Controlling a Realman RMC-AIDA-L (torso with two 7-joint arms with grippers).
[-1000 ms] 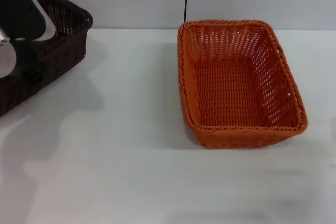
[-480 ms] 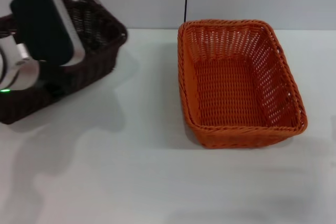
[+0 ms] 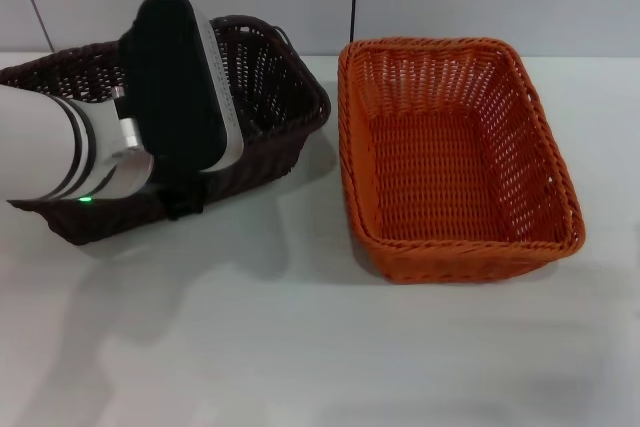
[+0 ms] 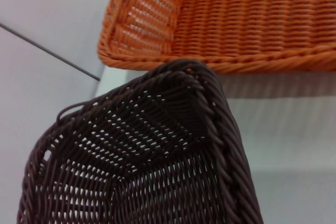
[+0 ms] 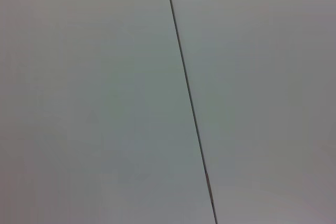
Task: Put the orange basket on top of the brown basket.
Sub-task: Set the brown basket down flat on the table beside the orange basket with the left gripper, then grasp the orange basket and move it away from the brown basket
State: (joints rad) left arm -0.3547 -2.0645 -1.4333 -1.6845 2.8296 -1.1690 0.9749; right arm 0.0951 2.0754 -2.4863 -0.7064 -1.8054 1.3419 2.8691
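Orange basket: the orange basket [image 3: 455, 157] sits upright on the white table [image 3: 300, 347], right of centre, open side up and holding nothing. Its long sides run from near to far. The left wrist view shows one long rim and part of its woven floor [image 4: 236, 19].

Brown basket: the brown basket [image 3: 255, 97] stands at the far left of the table, just beside the orange basket. Its right end comes close to the orange basket's left rim, with a narrow strip of table between them. It is turned at an angle, its right end farther away than its left. It appears slightly tilted, though whether it rests fully on the table cannot be told. The left wrist view looks down into its dark open weave [image 4: 142, 171], one corner pointing toward the orange basket.

Left gripper: the left gripper [image 3: 185, 202] is at the near long side of the brown basket, mostly hidden under the black and white wrist housing. A dark part reaches down over the basket's near wall. Its fingers are closed on the rim.

Right gripper: out of sight; its wrist camera shows only a pale wall [image 5: 105, 103] with a thin dark seam.
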